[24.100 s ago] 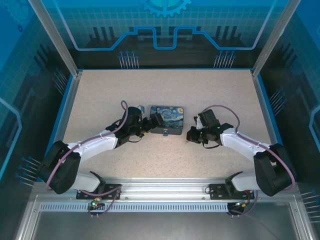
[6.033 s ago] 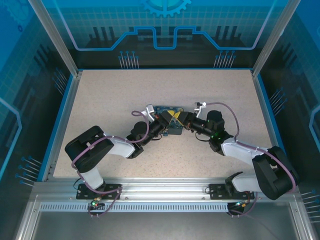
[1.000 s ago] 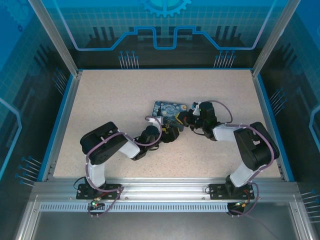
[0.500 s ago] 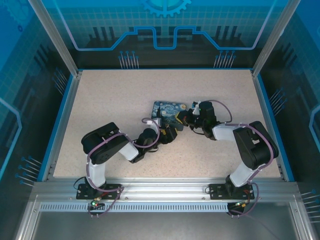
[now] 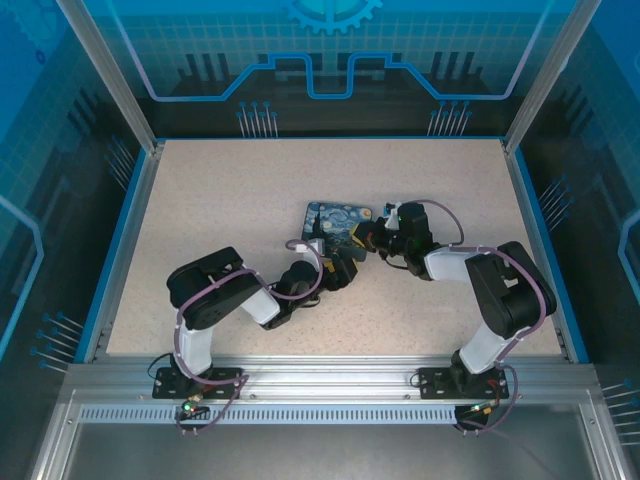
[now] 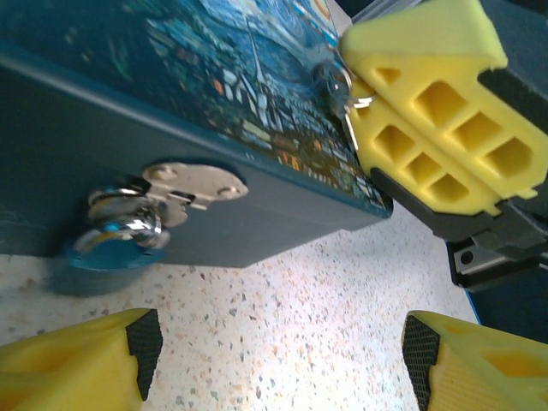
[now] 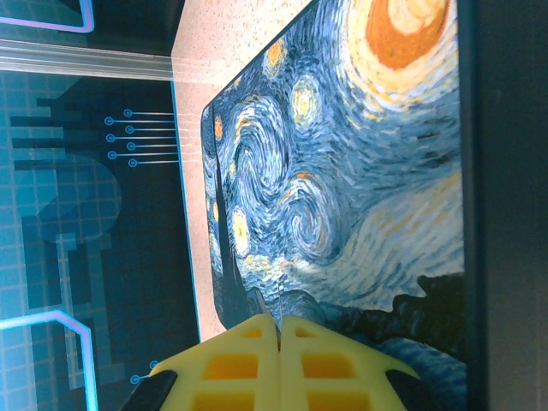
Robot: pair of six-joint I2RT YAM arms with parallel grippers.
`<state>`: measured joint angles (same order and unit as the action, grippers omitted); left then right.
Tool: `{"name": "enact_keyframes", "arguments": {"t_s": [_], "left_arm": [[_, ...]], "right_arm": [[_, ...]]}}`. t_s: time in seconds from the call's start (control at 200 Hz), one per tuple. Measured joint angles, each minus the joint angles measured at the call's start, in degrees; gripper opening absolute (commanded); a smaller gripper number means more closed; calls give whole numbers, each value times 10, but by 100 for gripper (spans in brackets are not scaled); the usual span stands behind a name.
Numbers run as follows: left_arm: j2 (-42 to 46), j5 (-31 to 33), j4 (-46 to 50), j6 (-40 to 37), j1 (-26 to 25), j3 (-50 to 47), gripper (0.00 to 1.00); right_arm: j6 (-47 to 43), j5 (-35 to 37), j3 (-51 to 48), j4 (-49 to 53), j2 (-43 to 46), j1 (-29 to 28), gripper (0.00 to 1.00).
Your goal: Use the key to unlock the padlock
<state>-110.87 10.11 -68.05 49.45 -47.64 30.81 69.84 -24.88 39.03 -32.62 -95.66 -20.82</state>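
Down on the speckled table (image 5: 200, 200), about mid-workspace, sits the night-sky box (image 5: 335, 220). The padlock (image 6: 110, 244) hangs off a silvery hasp (image 6: 193, 181) on the box's dark side, low enough that it looks to touch the table. My right pincer (image 6: 353, 98) is pressed together and, as far as I can tell, pinching the key (image 6: 336, 84) right at the tips. That key is up over the printed lid near the box's corner, apart from the padlock, so I'd say nothing's in the lock yet. My left pincer (image 6: 278, 347) is spread wide with nothing in it, low over the table just in front of the padlock.

Stuff that could bite me from here:

- The padlock dangles loose. If I poke the key at it before the left pincer steadies it, it'll probably just swing away.
- The key is tiny and I've only got a sliver of it. Any sideways push at the keyhole could twist it in my grip or pop it out.
- I can't see the keyhole from here, so I'd be lining up half blind.
- The box isn't braced, so a shove might slide it.
- Both pincers are crowding one corner, so a bump is likely.
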Motion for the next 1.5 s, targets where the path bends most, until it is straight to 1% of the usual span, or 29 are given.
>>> {"name": "enact_keyframes", "arguments": {"t_s": [0.15,0.215,0.375,0.525,0.685,0.855,1.066,1.336,1.501], "left_arm": [[-2,8,-2,0,0,1,77],[5,9,7,-2,0,-2,78],[58,21,71,-27,1,-25,81],[78,25,121,-57,7,-25,83],[82,26,178,-95,10,3,85],[81,31,226,-130,29,27,85],[61,31,275,-167,42,74,85],[36,18,286,-179,41,108,85],[28,-2,271,-174,41,115,85]], "right_arm": [[0,0,0,0,0,0,0],[0,0,0,0,0,0,0],[0,-1,0,-2,-1,0,0],[0,-3,0,-10,-5,0,0],[3,-7,0,-17,-8,0,0],[6,-7,0,-18,-9,0,0],[6,-7,0,-18,-9,0,0],[6,-7,0,-21,-11,0,0],[6,-7,0,-23,-11,0,0]]}}
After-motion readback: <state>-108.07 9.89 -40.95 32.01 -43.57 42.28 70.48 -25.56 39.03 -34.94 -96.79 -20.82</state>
